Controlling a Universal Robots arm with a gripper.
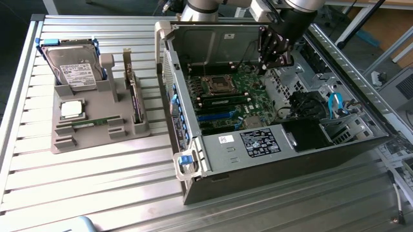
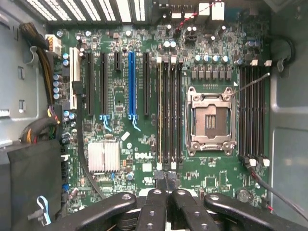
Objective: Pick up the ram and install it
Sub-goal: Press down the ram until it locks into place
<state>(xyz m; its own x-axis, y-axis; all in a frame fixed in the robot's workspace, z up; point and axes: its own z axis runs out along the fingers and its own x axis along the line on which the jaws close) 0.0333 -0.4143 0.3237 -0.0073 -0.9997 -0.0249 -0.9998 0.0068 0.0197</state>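
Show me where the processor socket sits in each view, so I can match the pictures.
Exterior view: the processor socket is on the motherboard inside the open case, near its far wall.
Wrist view: the processor socket lies between the two banks of memory slots.
Shared landmark: the blue expansion slot on the same motherboard.

From here my arm (image 1: 201, 8) reads as pale grey rounded joints, with a black wrist casing (image 1: 293, 24) above the pincer (image 2: 167, 188). Just behind the pincer, glossy black linkage bars (image 2: 115, 206) fan out, each studded with round grey pivot pins (image 2: 126, 197).
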